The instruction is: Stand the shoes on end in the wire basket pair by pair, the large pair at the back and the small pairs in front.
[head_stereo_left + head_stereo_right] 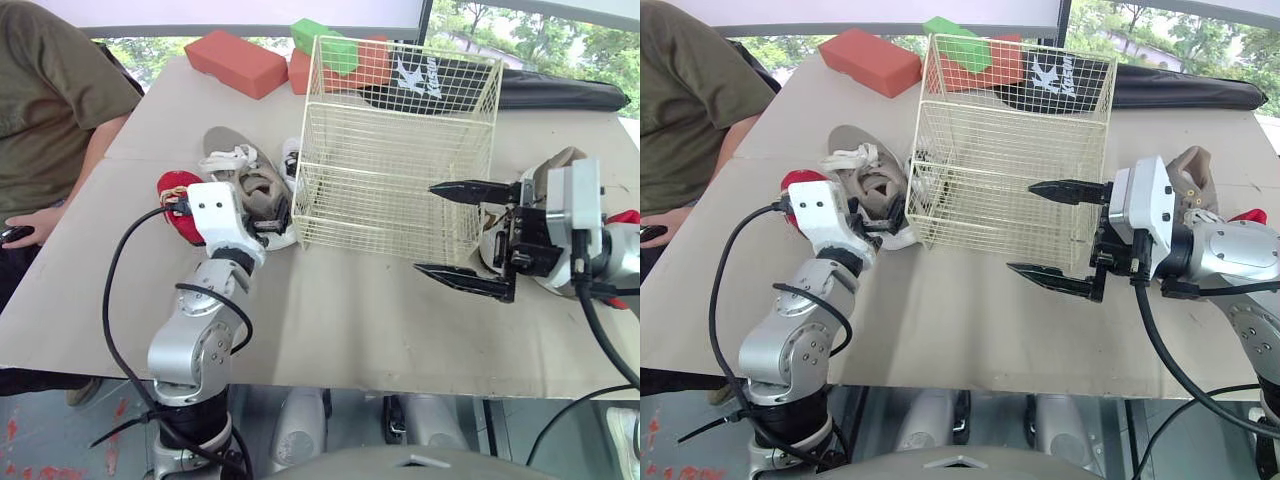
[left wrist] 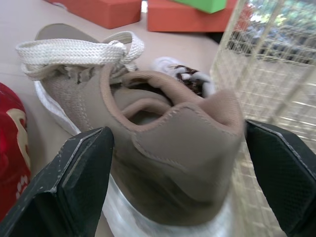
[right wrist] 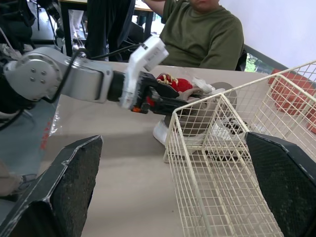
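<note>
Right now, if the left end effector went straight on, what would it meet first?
Likely the heel of the tan shoe, which sits between the jaws of the open left end effector.

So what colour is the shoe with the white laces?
The shoe is tan with a white sole, clearest in the left wrist view.

Left hand, right hand, both agape

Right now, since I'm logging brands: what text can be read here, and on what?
"K": white, on the black bag behind the wire basket.
Smaller white word beside it: too blurred to read.
Pale marks on the red shoe: not legible.
</note>
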Action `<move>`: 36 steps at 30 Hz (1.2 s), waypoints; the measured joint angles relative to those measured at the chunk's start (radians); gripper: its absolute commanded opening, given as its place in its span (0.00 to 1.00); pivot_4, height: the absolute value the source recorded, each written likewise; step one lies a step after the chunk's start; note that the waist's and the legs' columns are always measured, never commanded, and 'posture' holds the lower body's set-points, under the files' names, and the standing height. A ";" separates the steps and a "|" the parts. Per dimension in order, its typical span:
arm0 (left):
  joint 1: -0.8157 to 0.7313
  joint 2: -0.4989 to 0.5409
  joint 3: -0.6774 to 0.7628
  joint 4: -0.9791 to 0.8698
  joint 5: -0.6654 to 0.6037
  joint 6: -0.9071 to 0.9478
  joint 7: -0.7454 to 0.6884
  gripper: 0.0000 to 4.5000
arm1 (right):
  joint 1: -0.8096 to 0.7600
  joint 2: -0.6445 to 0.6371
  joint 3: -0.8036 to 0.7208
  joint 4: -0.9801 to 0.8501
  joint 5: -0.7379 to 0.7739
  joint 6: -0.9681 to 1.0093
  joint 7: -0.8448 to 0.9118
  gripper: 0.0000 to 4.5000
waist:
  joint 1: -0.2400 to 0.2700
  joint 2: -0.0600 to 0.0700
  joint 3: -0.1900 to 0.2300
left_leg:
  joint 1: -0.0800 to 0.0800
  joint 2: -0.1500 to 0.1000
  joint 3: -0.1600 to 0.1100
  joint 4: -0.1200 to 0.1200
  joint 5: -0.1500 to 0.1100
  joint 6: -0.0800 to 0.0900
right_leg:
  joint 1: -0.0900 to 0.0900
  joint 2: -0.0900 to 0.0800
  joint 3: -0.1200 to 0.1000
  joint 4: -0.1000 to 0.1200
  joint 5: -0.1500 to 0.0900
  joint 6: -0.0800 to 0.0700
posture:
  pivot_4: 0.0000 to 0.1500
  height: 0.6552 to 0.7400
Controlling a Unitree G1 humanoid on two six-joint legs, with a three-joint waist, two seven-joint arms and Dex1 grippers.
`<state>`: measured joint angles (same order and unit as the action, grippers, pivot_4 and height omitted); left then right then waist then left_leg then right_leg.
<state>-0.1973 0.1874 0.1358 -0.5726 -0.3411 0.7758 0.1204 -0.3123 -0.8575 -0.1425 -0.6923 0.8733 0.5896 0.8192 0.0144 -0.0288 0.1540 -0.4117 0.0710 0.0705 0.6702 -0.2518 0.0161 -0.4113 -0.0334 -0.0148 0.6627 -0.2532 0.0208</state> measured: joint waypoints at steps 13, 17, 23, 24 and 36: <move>0.024 -0.044 -0.028 0.043 0.095 -0.075 -0.004 0.19 | -0.012 -0.022 -0.026 -0.022 0.058 0.041 -0.034 1.00 | 0.002 0.001 -0.001 | 0.001 0.000 0.000 0.000 0.000 0.000 | 0.001 0.000 -0.001 0.001 0.000 0.000 | 1.00 1.00; 0.070 -0.006 -0.025 0.025 0.103 -0.109 -0.048 0.15 | -0.012 -0.021 -0.026 -0.031 0.065 0.042 -0.042 1.00 | 0.000 0.001 -0.001 | 0.001 0.000 0.000 0.000 0.000 0.000 | 0.000 0.000 0.000 0.000 0.000 0.000 | 1.00 1.00; 0.158 0.104 -0.006 0.009 0.139 -0.234 -0.159 0.15 | -0.025 -0.006 -0.020 -0.024 0.056 0.038 -0.042 1.00 | -0.002 0.000 0.000 | -0.001 0.001 0.000 -0.001 0.000 0.000 | -0.003 0.000 0.001 0.000 0.000 0.000 | 1.00 1.00; 0.163 0.121 -0.001 0.009 0.150 -0.262 -0.170 0.15 | -0.029 0.002 -0.018 -0.021 0.053 0.036 -0.042 1.00 | -0.001 -0.001 0.001 | -0.002 0.001 0.000 -0.001 0.000 0.000 | -0.003 0.000 0.000 0.000 0.000 0.000 | 1.00 1.00; -0.005 0.319 0.069 -0.010 0.173 -0.595 -0.384 0.14 | -0.263 0.066 0.013 0.100 0.006 0.031 -0.094 1.00 | -0.001 -0.001 0.002 | -0.002 0.001 0.002 -0.001 0.000 0.000 | -0.003 0.000 0.000 0.000 0.000 0.000 | 1.00 1.00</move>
<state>-0.2027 0.5062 0.2052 -0.5821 -0.1676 0.1810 -0.2640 -0.5752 -0.7913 -0.1295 -0.5920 0.8797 0.6205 0.7254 0.0134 -0.0295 0.1557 -0.4139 0.0720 0.0722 0.6694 -0.2518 0.0161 -0.4148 -0.0336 -0.0153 0.6626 -0.2533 0.0205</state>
